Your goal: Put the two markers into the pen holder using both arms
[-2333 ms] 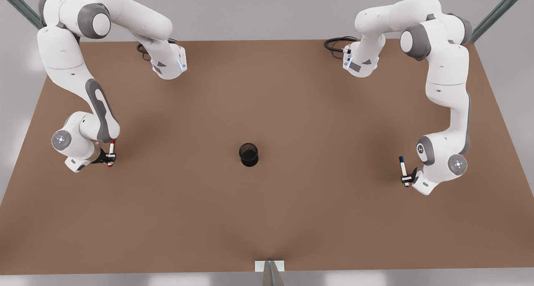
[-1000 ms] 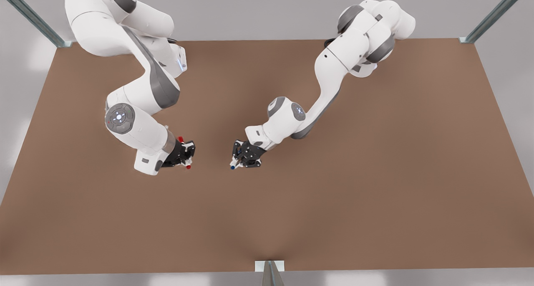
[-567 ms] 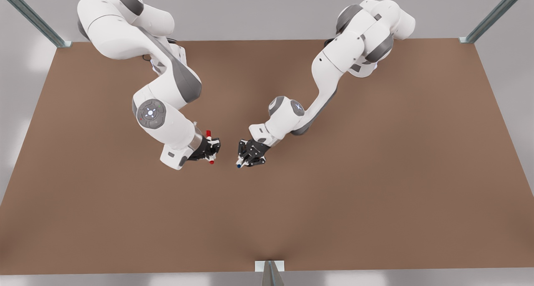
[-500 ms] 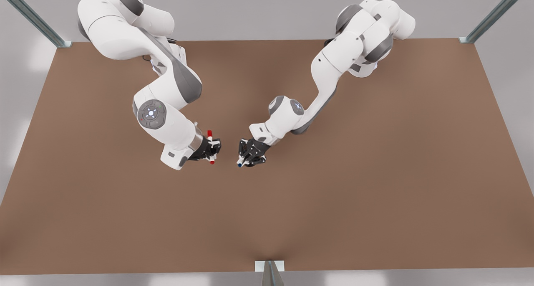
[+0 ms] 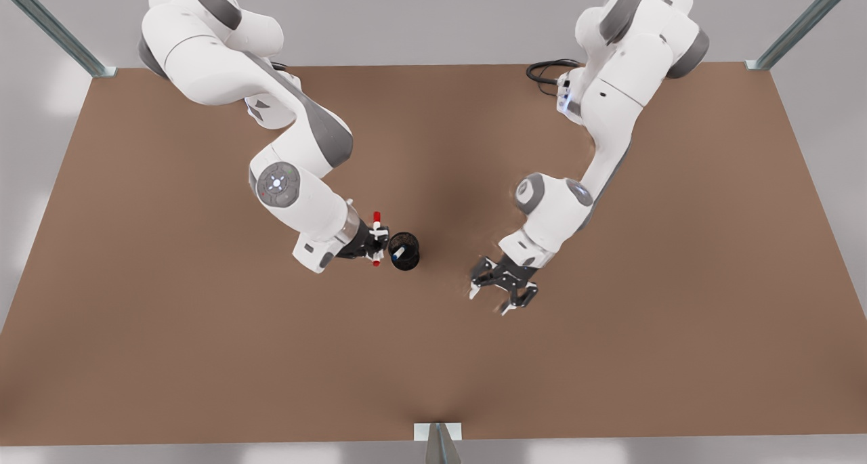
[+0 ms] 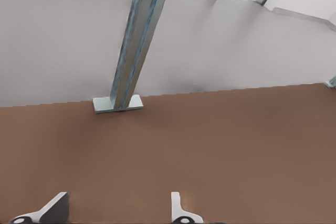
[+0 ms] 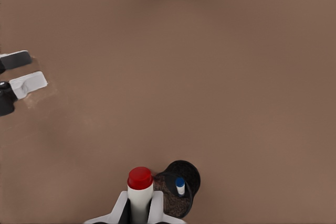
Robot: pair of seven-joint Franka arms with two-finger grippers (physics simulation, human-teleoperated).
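The black mesh pen holder (image 5: 404,250) stands mid-table, and the blue-capped marker (image 5: 397,252) stands inside it, cap up (image 7: 180,184). My right gripper (image 5: 374,242), on the arm at the front view's left, is shut on the red-capped marker (image 5: 376,237), held upright just beside the holder's rim (image 7: 186,170). In the right wrist view the red marker (image 7: 140,187) sits between my fingers. My left gripper (image 5: 489,300), on the arm at the front view's right, hangs open and holds nothing, well to the right of the holder; its spread fingers (image 6: 181,211) frame bare table.
A metal post on a base plate (image 6: 118,103) stands at the table's near edge (image 5: 437,431). A black cable (image 5: 545,70) loops at the far arm base. Brown table (image 5: 609,369) spreads wide around the holder.
The blue marker has left my left gripper and now stands in the holder; that gripper opened and drew back to the front view's right. My right gripper carried the red marker up beside the holder.
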